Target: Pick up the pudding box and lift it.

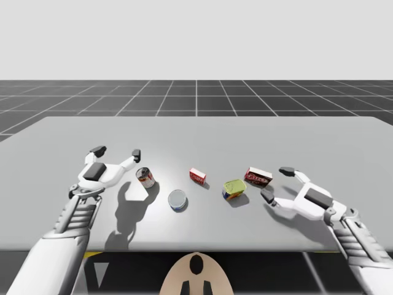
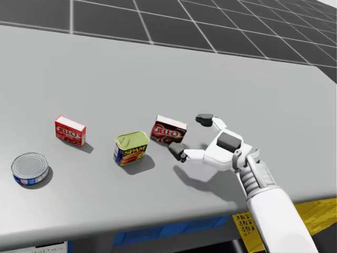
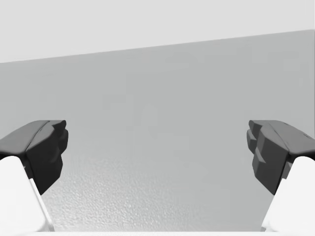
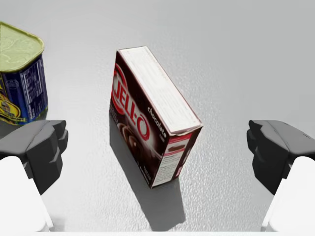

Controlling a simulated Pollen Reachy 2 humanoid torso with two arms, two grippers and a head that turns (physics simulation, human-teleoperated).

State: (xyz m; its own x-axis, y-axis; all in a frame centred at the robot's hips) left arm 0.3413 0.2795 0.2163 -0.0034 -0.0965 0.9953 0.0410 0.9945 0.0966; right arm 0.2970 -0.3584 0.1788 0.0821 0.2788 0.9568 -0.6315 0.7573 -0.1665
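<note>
The pudding box [image 1: 258, 177] [image 2: 168, 130] [image 4: 152, 115] is dark brown and red with a white top face, and it stands on its long edge on the grey table [image 1: 245, 135]. My right gripper [image 1: 276, 183] [image 2: 189, 136] [image 4: 157, 147] hovers just to the box's right, open. In the right wrist view the box sits ahead of and between the wide-spread fingers, touching neither. My left gripper [image 1: 116, 152] [image 3: 157, 147] is open over bare table at the left, with nothing between its fingers.
A blue tin with a yellow-green lid [image 1: 234, 189] [image 2: 130, 148] [image 4: 19, 83] stands close to the box's left. Further left are a small red box [image 1: 197, 176] [image 2: 70, 130], a flat round blue can [image 1: 177, 200] [image 2: 30, 168] and a red can [image 1: 145, 177] beside my left gripper.
</note>
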